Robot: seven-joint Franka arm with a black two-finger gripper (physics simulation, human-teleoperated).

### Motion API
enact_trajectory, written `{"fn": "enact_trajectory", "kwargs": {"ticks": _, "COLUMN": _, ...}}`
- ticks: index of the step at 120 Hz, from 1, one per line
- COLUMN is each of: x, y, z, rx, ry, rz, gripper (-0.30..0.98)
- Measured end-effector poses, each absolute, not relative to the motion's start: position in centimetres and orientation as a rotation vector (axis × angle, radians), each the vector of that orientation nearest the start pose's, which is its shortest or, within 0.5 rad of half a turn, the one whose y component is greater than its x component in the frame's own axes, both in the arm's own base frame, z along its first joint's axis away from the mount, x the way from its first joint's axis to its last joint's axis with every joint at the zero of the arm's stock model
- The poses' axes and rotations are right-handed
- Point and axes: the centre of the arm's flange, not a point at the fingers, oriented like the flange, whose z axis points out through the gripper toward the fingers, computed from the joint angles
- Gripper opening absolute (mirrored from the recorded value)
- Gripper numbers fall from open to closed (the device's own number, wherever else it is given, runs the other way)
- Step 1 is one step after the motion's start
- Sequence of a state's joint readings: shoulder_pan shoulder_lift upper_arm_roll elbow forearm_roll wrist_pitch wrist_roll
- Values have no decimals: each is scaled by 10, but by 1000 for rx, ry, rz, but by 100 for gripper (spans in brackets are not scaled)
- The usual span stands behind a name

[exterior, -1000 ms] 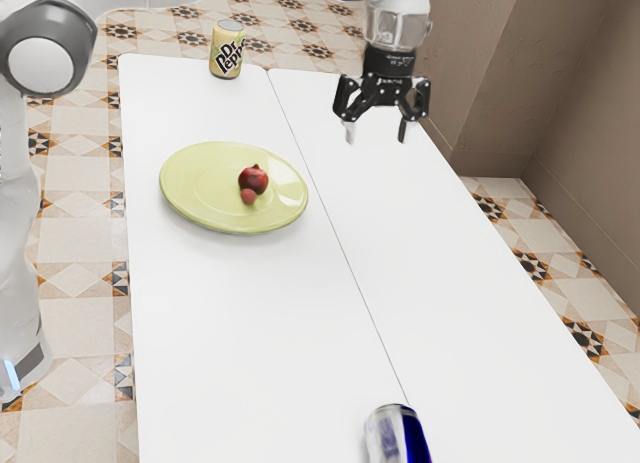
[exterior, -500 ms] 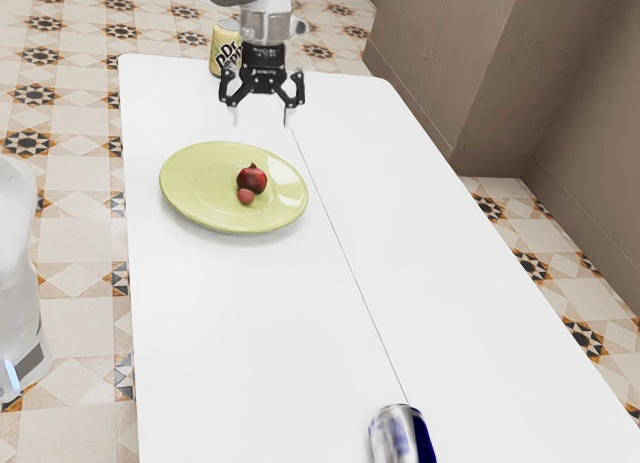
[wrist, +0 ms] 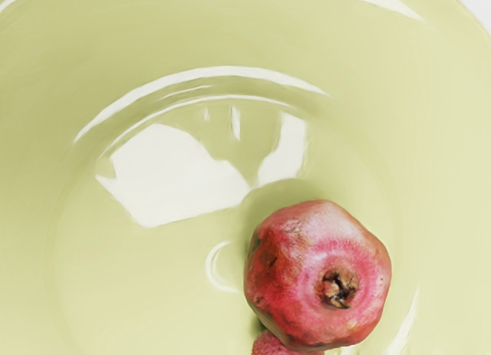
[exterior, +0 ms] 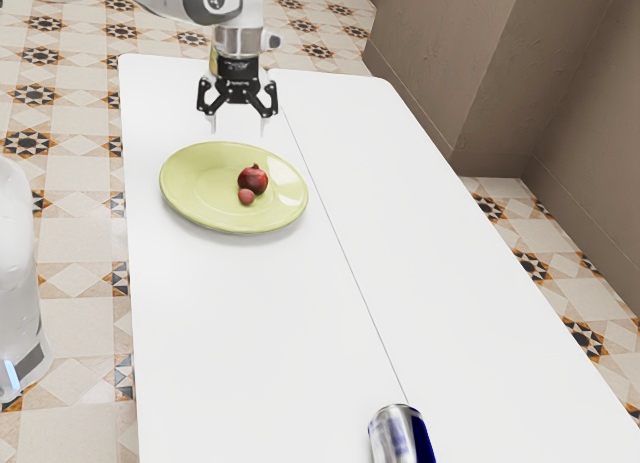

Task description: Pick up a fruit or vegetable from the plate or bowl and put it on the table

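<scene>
"While I'm watching this from far off, I have the plate [exterior: 185, 199] as my landmark, and the pomegranate [exterior: 253, 179] sits on it, just off its middle toward the exterior view's right."

"Which way does it point?"

"Its crown [wrist: 338, 289] faces up, toward my wrist camera. I can't tell whether it leans a little. The body is nearly round, slightly faceted, so I can't pick out a clear long axis."

"What else does the plate hold?"

"A small red fruit [exterior: 246, 197], close beside the pomegranate and partly under its edge in my wrist view. I can't tell whether the two touch. The plate itself is wide, shallow and green, and lies flat on the white table [exterior: 450, 283]."

"Any other containers?"

"Two cans. Beyond the plate there's a yellow can [exterior: 213, 63], mostly hidden behind my hand. Well apart from the plate, on the exterior camera's side, is a silver and blue can [exterior: 402, 440], cut off by the lower edge."

"And your gripper [exterior: 239, 123]?"

"Spread wide and holding nothing. From the exterior view I see it hanging in the air above the plate's far rim."
</scene>
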State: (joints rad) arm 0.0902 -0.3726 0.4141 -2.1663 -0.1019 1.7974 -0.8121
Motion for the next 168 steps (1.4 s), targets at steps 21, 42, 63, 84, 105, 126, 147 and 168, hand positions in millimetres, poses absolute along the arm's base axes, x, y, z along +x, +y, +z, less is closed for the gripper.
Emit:
{"fn": "enact_trajectory", "kwargs": {"ticks": 21, "x": 408, "y": 219, "z": 511, "rx": -2730, "ry": -2000, "rz": 159, "gripper": 69}}
{"fn": "enact_trajectory", "kwargs": {"ticks": 42, "x": 416, "y": 217, "z": 491, "rx": -2764, "ry": -1976, "rz": 201, "gripper": 69}}
{"fn": "enact_trajectory", "kwargs": {"ticks": 63, "x": 418, "y": 216, "z": 484, "rx": -2795, "ry": -1961, "rz": 207, "gripper": 69}}
{"fn": "enact_trajectory", "kwargs": {"ticks": 84, "x": 423, "y": 216, "z": 478, "rx": -2811, "ry": -1944, "rz": 196, "gripper": 69}}
{"fn": "enact_trajectory", "kwargs": {"ticks": 105, "x": 426, "y": 216, "z": 473, "rx": -2827, "ry": -1937, "rz": 188, "gripper": 69}}
{"fn": "enact_trajectory", "kwargs": {"ticks": 126, "x": 433, "y": 212, "z": 462, "rx": -2838, "ry": -1917, "rz": 214, "gripper": 69}}
{"fn": "enact_trajectory", "kwargs": {"ticks": 147, "x": 432, "y": 211, "z": 454, "rx": -2841, "ry": -1915, "rz": 228, "gripper": 69}}
{"fn": "enact_trajectory", "kwargs": {"ticks": 168, "x": 434, "y": 211, "z": 444, "rx": -2835, "ry": -1908, "rz": 251, "gripper": 69}}
